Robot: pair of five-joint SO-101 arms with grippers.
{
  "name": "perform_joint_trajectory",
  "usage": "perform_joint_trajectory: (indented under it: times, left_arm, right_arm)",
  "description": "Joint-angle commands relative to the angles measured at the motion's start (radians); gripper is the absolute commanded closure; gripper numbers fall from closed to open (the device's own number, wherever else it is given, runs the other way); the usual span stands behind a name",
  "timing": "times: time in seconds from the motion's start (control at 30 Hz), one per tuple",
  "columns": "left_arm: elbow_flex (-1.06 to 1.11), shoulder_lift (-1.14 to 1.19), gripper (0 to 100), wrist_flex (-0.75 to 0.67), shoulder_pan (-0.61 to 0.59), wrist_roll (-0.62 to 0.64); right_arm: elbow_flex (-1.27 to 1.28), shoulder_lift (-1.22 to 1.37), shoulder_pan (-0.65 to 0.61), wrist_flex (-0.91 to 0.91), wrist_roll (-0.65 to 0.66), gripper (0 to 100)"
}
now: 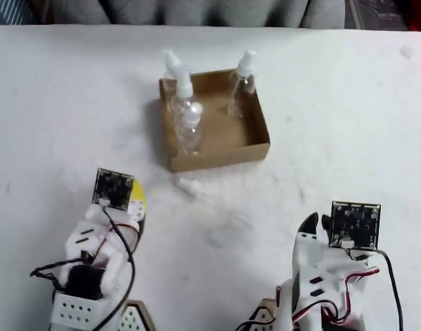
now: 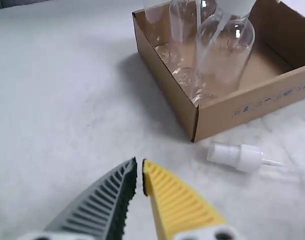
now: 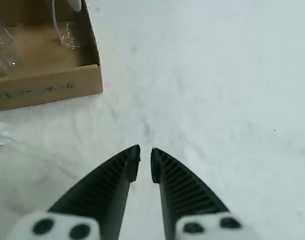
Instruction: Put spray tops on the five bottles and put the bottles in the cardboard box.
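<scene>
A white table (image 1: pixel 348 110) stretches out under the fixed camera. The cardboard box (image 1: pixel 221 157) sits near its middle, open side up. Clear bottles (image 1: pixel 190 131) with spray tops stand upright inside the box, most along its left wall and one at the far right corner. A loose spray top (image 1: pixel 190 187) lies on its side on the table just in front of the box. The left gripper (image 2: pixel 140 175), grey and yellow, is near that top with its jaws together, holding nothing. The right gripper (image 3: pixel 145 162) is well apart from the box, its black jaws slightly open and empty.
</scene>
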Motion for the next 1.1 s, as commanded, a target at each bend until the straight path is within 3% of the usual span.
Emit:
perform_joint_trajectory:
  times: [0.0, 1.07]
  left_arm:
    - [-0.003, -0.025, 98, -0.023, 0.004, 0.005]
    - [-0.003, -0.024, 98, 0.000, 0.004, -0.046]
  right_arm:
    - [-0.003, -0.005, 0.001, -0.008, 0.002, 98.2]
    - [-0.003, -0.005, -0.002, -0.008, 0.002, 98.2]
